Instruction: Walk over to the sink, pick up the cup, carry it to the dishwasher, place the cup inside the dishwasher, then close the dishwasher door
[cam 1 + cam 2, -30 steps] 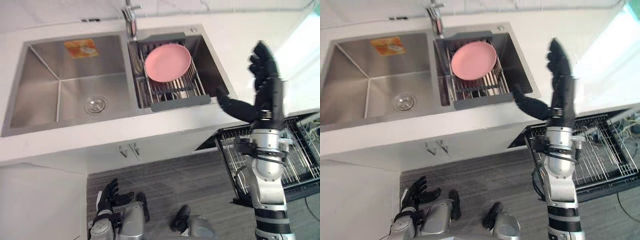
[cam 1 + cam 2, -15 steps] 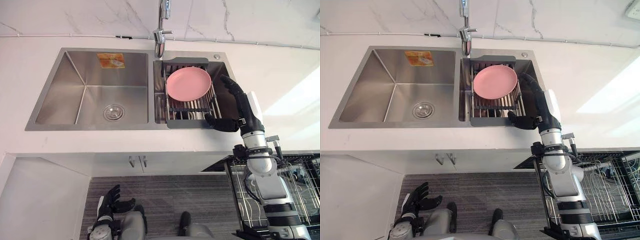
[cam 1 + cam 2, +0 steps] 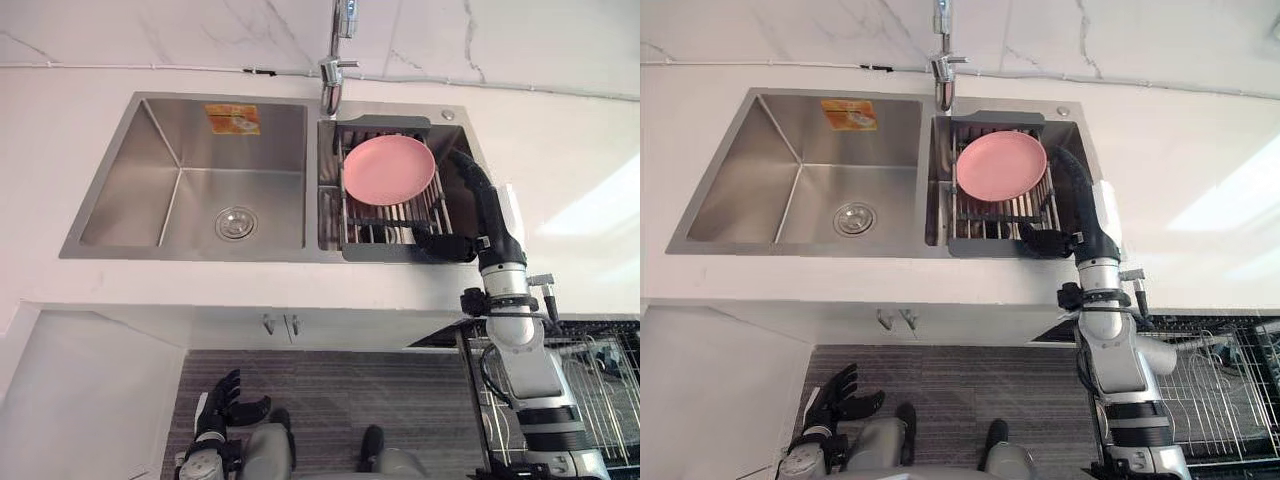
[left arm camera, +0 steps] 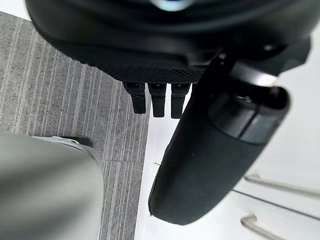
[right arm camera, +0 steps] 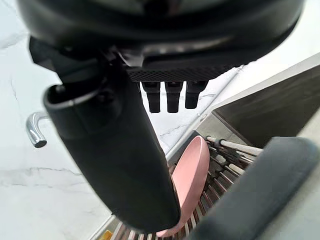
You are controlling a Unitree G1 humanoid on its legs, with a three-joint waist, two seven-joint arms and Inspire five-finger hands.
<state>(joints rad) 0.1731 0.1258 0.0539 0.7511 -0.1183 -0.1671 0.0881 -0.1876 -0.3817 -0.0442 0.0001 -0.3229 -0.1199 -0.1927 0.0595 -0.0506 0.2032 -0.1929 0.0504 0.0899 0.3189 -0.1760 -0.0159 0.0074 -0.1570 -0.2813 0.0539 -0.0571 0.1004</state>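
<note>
The deep stainless-steel left basin offers wide open room. A grey-framed wire dish rack carrying a round pink plate takes up most of the right basin. The right hand occupies the narrow gap along that basin's right wall. The chrome tap stands behind the divider.

Dishwasher rack partly off-frame.

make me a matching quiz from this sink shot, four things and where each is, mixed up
1 pink plate
2 drain
3 left hand
4 right hand

a low near the floor
b on the rack in the right basin
c bottom of the left basin
d beside the rack, at the sink's right end

Pairs: 1-b, 2-c, 3-a, 4-d
</note>
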